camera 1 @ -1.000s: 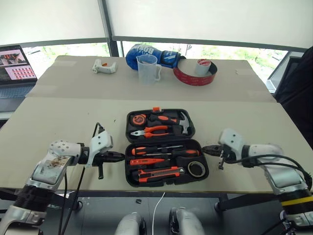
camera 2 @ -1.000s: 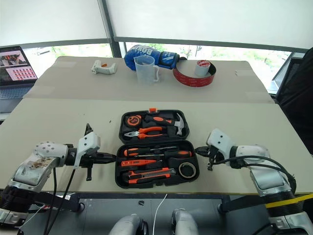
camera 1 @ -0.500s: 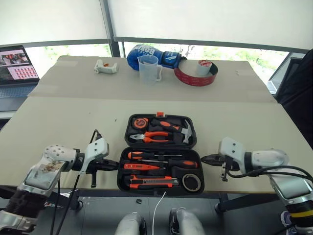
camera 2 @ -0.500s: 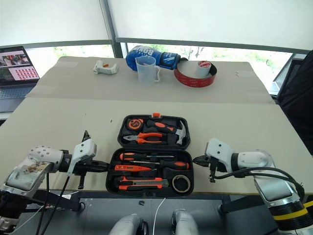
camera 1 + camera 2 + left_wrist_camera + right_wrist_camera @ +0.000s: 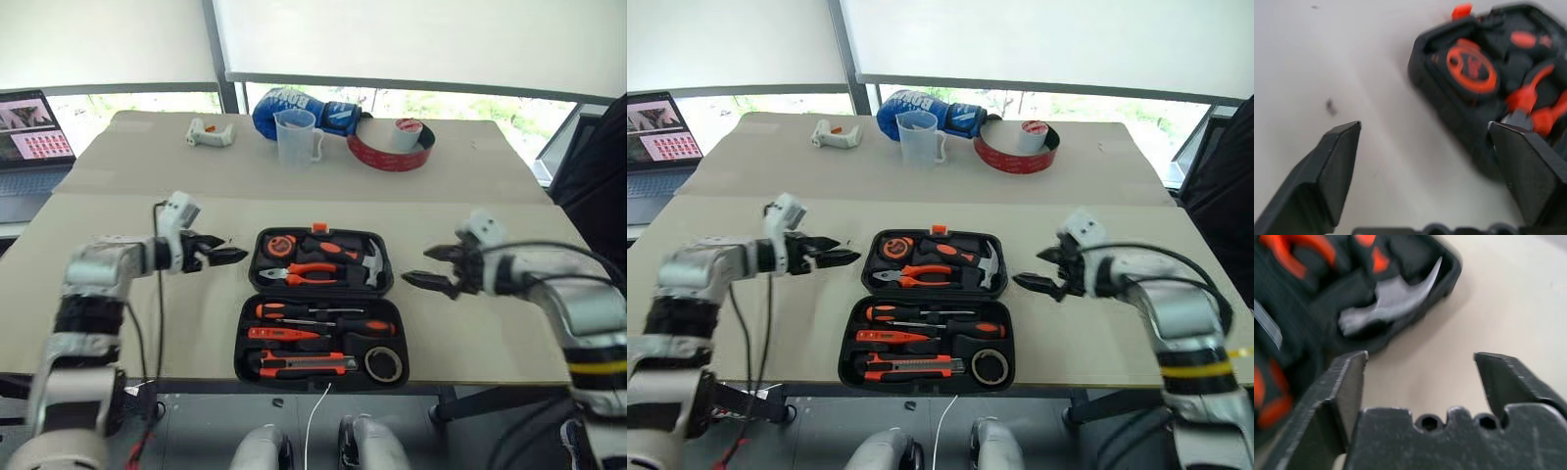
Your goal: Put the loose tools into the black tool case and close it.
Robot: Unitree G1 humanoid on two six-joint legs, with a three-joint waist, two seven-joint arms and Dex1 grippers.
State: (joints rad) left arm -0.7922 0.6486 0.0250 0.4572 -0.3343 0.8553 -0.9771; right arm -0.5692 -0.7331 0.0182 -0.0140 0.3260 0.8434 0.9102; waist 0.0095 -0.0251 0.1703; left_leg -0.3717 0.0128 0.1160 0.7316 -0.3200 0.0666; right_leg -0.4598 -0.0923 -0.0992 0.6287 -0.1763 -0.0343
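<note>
- White lettering is printed on the blue boxing glove (image 5: 294,106) at the far side of the table (image 5: 147,201); it cannot be read with certainty. No legible writing is seen on the tools or on the case.
- The black tool case (image 5: 323,305) is laid open and flat near the front edge of the table, between the two arms. It is a moulded black clamshell with rounded corners, with an orange latch (image 5: 313,227) at its far edge.
- In the far half, a tape measure (image 5: 279,244), orange-handled pliers (image 5: 306,271) and a hammer (image 5: 364,257) are seated in recesses.
- In the near half, two orange-and-black-handled screwdrivers (image 5: 318,313), a slim all-orange screwdriver (image 5: 282,334), an orange-black utility knife (image 5: 304,366) and a small dark tape roll (image 5: 383,363) are seated.
- The left gripper (image 5: 221,253) is held above the table just to the left of the case's far half, with its fingers spread wide and nothing between them.
- The right gripper (image 5: 428,267) is held just to the right of the case's far half, likewise spread wide and empty.
- Farther back, a clear measuring jug (image 5: 297,136), a large red tape roll (image 5: 392,147) and a small white object (image 5: 210,132) are set out, and a laptop (image 5: 31,139) is seen at the left.
</note>
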